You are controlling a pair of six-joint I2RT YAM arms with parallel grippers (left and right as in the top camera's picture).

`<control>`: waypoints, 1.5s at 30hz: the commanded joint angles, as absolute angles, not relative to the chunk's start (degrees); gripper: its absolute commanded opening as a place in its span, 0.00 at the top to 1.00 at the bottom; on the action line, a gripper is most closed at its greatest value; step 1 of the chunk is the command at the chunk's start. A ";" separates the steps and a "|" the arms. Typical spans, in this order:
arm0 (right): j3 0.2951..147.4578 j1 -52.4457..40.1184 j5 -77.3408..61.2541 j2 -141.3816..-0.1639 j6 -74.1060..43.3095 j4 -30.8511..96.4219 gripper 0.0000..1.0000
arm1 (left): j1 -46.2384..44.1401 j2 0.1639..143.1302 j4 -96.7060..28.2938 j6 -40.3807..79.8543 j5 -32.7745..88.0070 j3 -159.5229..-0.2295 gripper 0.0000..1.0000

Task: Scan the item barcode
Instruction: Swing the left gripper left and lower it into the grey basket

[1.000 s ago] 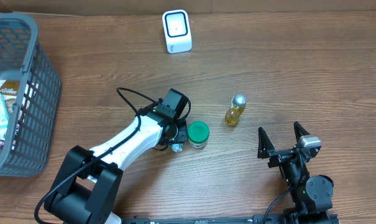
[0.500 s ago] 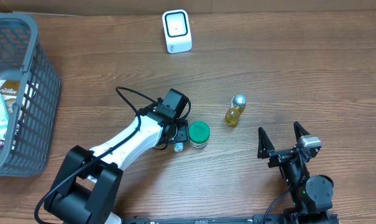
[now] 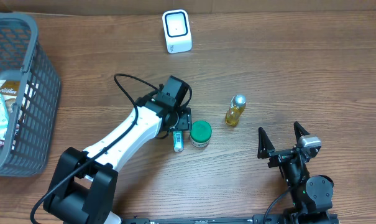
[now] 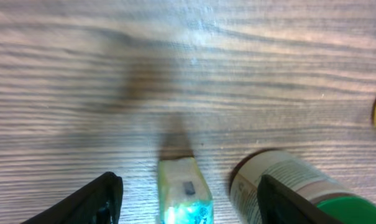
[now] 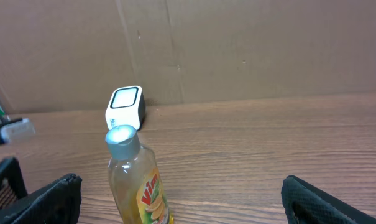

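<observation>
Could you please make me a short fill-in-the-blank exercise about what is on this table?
1. The yellow bottle has a ____ cap.
2. The jar beside the small pack has a ____ lid.
3. The left gripper hangs over the small pack with its jaws ____.
Missing words: silver; green; open.

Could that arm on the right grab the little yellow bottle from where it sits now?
Probably yes. The right gripper stands open, and the yellow bottle stands upright just ahead of it, with only bare table between them.
</observation>
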State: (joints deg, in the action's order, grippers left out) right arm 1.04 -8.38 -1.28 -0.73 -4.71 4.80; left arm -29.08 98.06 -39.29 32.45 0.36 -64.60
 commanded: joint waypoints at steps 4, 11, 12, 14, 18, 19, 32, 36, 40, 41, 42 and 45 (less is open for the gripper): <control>0.45 -8.49 -1.56 -0.16 -4.71 4.69 0.00 | -25.98 98.32 -45.10 26.70 -4.05 -74.81 0.26; 0.47 -8.49 -1.56 -0.16 -4.71 4.69 0.00 | -21.89 98.32 -52.38 12.43 -8.80 -93.17 0.27; 0.45 -8.49 -1.56 -0.16 -4.71 4.69 0.00 | -21.34 98.32 -52.82 10.55 -9.61 -95.88 0.27; 0.45 -8.49 -1.56 -0.16 -4.71 4.69 0.00 | -19.94 98.32 -53.39 5.72 -9.63 -101.89 0.27; 0.45 -8.49 -1.56 -0.16 -4.71 4.69 0.00 | -14.87 98.32 -53.60 -0.67 -10.02 -114.96 0.20; 0.45 -8.49 -1.56 -0.16 -4.71 4.69 0.00 | -13.19 98.32 -53.78 -1.06 -11.22 -118.17 0.18; 0.45 -8.49 -1.56 -0.16 -4.71 4.69 0.00 | 10.85 98.37 -56.80 -8.82 -17.82 -133.95 0.10; 0.45 -8.49 -1.56 -0.16 -4.71 4.69 0.00 | 17.82 98.74 -58.57 -8.51 -17.47 -133.10 0.09; 0.45 -8.49 -1.56 -0.16 -4.71 4.69 0.00 | 23.51 98.78 -58.37 -8.36 -16.75 -129.84 0.08; 0.47 -8.49 -1.56 -0.16 -4.71 4.69 0.00 | 24.97 98.78 -58.26 -8.36 -16.78 -128.51 0.06; 0.45 -8.49 -1.56 -0.16 -4.71 4.69 0.00 | 26.39 98.80 -58.08 -8.40 -16.95 -126.91 0.04; 0.45 -8.49 -1.56 -0.16 -4.71 4.69 0.00 | 30.00 98.96 -57.67 -9.37 -16.97 -121.93 0.00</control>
State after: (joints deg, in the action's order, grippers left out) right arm 1.04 -8.38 -1.30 -0.73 -4.71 4.80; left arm 27.40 98.39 -57.71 -7.81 -16.75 -125.84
